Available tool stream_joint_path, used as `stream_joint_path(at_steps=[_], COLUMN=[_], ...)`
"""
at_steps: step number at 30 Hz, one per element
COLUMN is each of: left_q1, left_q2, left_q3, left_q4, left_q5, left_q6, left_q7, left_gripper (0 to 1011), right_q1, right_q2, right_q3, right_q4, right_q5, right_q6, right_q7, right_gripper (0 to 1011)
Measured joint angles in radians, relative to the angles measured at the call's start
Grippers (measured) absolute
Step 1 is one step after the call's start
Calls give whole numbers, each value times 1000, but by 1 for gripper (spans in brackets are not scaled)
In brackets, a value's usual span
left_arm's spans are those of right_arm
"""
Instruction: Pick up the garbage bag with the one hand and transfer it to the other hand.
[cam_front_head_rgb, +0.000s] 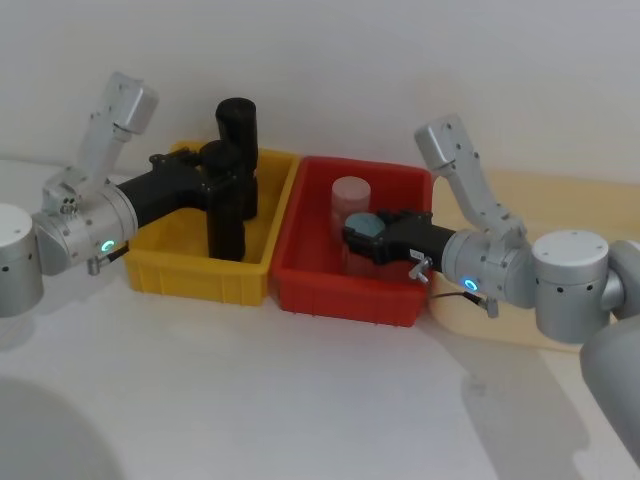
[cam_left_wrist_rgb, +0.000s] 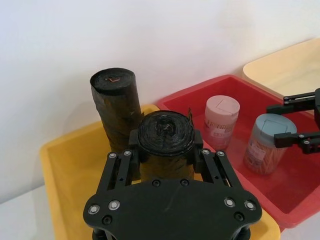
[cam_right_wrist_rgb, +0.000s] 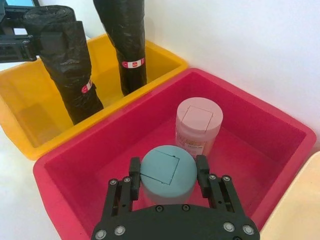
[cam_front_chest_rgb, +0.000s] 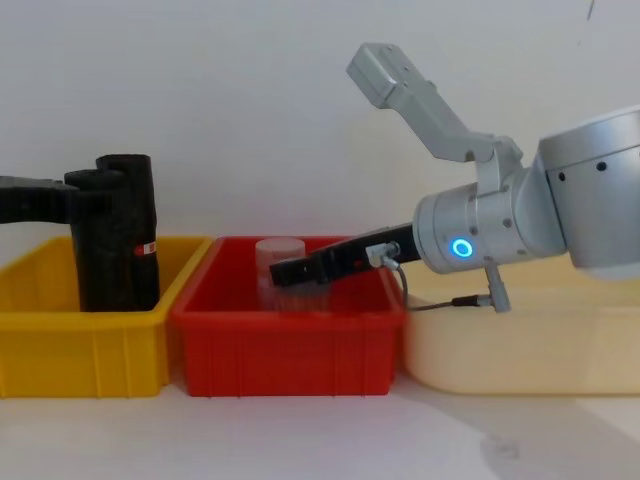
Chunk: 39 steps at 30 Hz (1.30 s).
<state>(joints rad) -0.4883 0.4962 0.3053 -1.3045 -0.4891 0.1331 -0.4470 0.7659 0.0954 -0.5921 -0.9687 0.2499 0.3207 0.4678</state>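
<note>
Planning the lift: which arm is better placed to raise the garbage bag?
Left. The left gripper clasps the garbage bag in the yellow bin; the right gripper holds a teal-lidded jar in the red bin.

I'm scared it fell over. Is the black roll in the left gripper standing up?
Upright. The garbage bag stands on end in the yellow bin, left gripper clamped near its top.
</note>
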Motion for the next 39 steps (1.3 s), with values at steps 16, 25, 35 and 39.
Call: stream_joint_path(at_steps=[16, 25, 35, 39], left_q1=[21, -3, -106, -160], left_q2=[22, 28, -3, -30], left_q3=[-24, -30, 11, 40], left_q4=[-90, -154, -153, -127], left_q5=[38, 46, 51, 53], left_q6=[-42, -40, -37, -38], left_q7=[22, 13, -41, -69], left_gripper=[548, 548, 548, 548], right_q1=[-31, -44, -71, -94], right_q2=[18, 43, 95, 126], right_q3=[18, 42, 75, 98], right_q4=[-99, -205, -341, -408], right_q5=[-2, 3, -18, -33], right_q6=[-24, -49, -42, -20], right_q7=[-2, -20, -74, -108], right_gripper=[654, 654, 654, 654])
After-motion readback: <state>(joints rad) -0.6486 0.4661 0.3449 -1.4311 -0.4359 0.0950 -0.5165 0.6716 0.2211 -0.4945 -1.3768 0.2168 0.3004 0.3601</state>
